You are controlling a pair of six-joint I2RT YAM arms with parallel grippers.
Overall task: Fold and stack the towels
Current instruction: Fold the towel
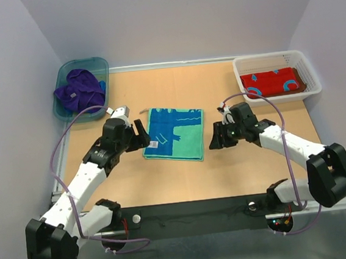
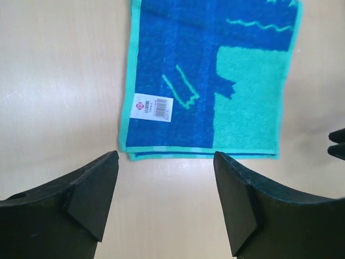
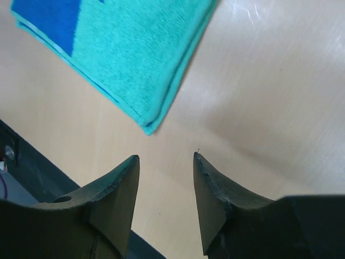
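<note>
- Left gripper (image 1: 141, 134): jaws wide apart, nothing between them. It sits just off the left edge of the teal-and-blue patterned cloth towel (image 1: 174, 133); in the left wrist view the fingers (image 2: 91, 183) are clear of the cloth.
- Right gripper (image 1: 215, 141): jaws partly open, narrower than the left, and empty. It is just beside the towel's right near corner, not touching it.
- The teal-and-blue patterned cloth towel lies flat mid-table between the two grippers. Stacked edges show along one side in the left wrist view and at the corner in the right wrist view, so it is folded at least once. A white paper label (image 2: 153, 107) faces up.
- Red cloth towel with blue marks (image 1: 272, 82): a flat rectangle inside the white mesh plastic basket (image 1: 307, 67) at the far right. Reads as done, and as the start of the stack.
- Purple cloth towel (image 1: 79, 92): crumpled in the teal plastic tub (image 1: 63, 71) at the far left, not folded. There is some blue fabric beside it; I can't tell what it is.
- Progress estimate: roughly mid-task.
- Remaining: possibly another fold on the centre towel to match the red one, move it onto the red one, then pull, fold and stack whatever is in the tub.
</note>
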